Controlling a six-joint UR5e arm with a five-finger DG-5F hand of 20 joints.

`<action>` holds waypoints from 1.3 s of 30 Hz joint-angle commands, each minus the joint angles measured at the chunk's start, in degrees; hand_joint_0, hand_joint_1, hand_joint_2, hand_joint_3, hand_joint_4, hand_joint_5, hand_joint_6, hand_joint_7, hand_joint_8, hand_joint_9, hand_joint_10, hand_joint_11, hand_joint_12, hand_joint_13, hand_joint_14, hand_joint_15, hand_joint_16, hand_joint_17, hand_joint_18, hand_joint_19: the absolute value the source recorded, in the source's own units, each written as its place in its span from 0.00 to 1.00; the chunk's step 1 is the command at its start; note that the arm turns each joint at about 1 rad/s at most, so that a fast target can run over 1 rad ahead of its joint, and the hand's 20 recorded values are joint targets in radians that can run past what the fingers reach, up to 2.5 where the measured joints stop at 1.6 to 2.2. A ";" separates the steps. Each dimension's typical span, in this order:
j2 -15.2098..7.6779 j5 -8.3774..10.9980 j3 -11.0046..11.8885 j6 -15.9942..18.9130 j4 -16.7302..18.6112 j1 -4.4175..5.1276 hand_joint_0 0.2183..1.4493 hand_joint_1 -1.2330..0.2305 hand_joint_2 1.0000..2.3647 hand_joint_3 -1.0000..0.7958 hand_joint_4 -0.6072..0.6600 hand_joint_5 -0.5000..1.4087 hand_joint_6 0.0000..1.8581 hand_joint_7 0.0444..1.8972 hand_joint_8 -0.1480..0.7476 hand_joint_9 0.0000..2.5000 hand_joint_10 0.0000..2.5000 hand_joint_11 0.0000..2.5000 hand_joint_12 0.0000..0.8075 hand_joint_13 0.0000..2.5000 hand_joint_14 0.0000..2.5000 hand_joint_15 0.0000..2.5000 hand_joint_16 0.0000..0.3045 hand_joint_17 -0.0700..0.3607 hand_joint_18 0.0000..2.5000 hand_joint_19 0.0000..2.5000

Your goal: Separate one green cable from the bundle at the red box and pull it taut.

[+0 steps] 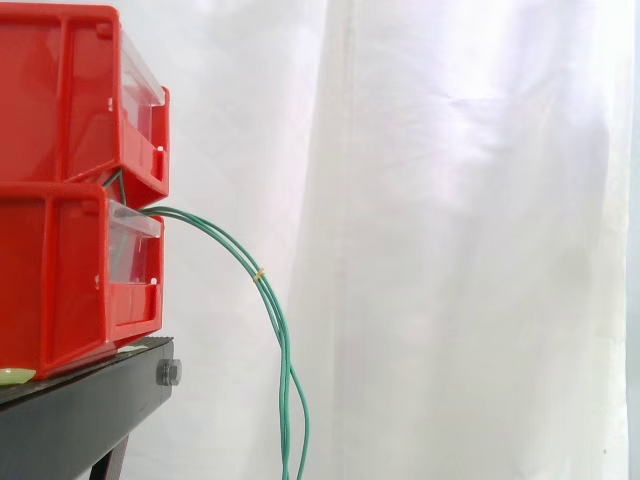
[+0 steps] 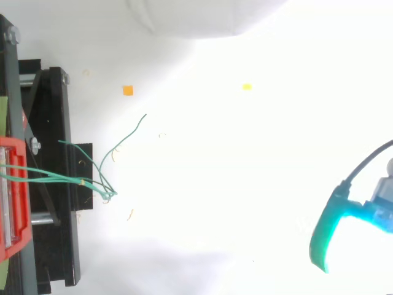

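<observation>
Approach is the step in hand, by my judgement: the hand sits at the right edge of the top view, well apart from the green cables. Its grip is released, partly open.

The cables leave the gap between the upper red bin and the lower red bin. They arch outward and hang down past the edge of the black stand, before the white curtain. A small yellow tie binds them just below the arch; under it the strands part and cross.

To do this well, the hand should likely come in below the tie, where the strands stand apart. It should pinch one strand alone and draw it straight away from the bins until the slack goes. Taking hold at or above the tie risks catching both strands. A slow pull should keep the bins from shifting on the stand.

No brand, label or writing can be read. An orange marker and a yellow marker lie on the white surface below, too small to show any print.
</observation>
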 commanded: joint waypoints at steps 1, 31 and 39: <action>-0.19 2.31 0.00 -1.47 4.40 0.00 0.11 0.49 0.00 0.28 0.61 0.14 0.27 0.33 0.61 0.43 0.00 0.13 0.61 0.44 0.00 0.12 0.31 0.66 0.68 0.04; -16.19 2.84 4.75 -8.94 15.74 -5.45 0.12 0.47 0.00 0.28 0.61 0.14 0.27 0.33 0.59 0.41 0.00 0.14 0.60 0.39 0.00 0.12 0.22 0.52 0.54 0.02; -23.83 -3.05 11.86 -9.47 17.41 -9.23 0.12 0.47 0.00 0.28 0.61 0.14 0.27 0.33 0.58 0.41 0.00 0.14 0.59 0.39 0.00 0.13 0.21 0.50 0.51 0.02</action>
